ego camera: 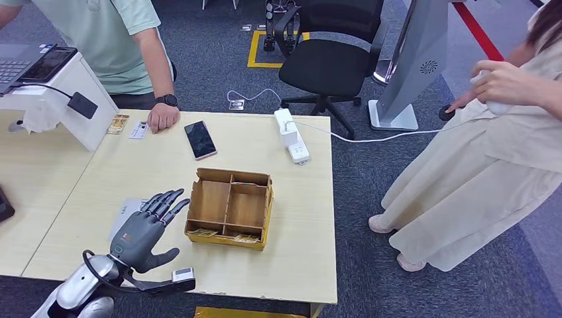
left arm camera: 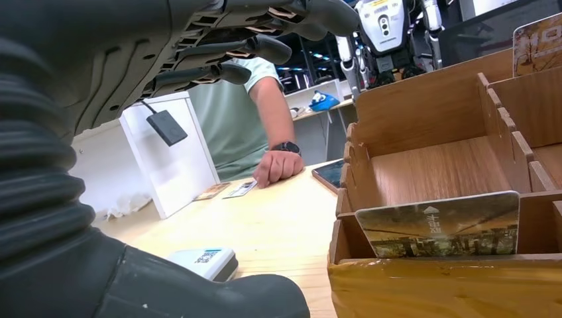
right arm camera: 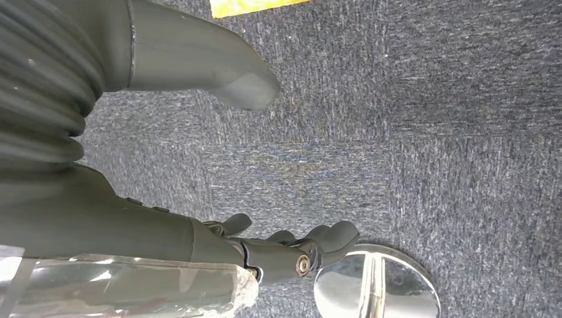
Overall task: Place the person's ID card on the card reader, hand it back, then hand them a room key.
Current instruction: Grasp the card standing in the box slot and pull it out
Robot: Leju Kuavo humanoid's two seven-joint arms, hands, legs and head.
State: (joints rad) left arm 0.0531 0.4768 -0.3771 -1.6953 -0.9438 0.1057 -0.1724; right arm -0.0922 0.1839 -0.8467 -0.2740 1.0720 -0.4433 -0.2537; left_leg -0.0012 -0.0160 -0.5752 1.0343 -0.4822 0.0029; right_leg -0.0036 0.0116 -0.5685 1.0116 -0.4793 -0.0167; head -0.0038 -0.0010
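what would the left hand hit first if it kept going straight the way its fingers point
Likely nothing close. The left hand hovers open beside the wooden box, fingers aimed across the table towards the phone. That line skirts the box's near corner, so it might brush it; depth is unclear.

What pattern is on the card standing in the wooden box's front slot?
A sepia-brown cityscape print on the card, clearest in the left wrist view.

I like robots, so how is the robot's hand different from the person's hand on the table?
The robot's left hand is dark grey with fingers spread; the person's hand is curled into a loose fist. The person's hand has a black watch at its wrist; the robot's hand joins a silver arm. Both are over the table, holding nothing.
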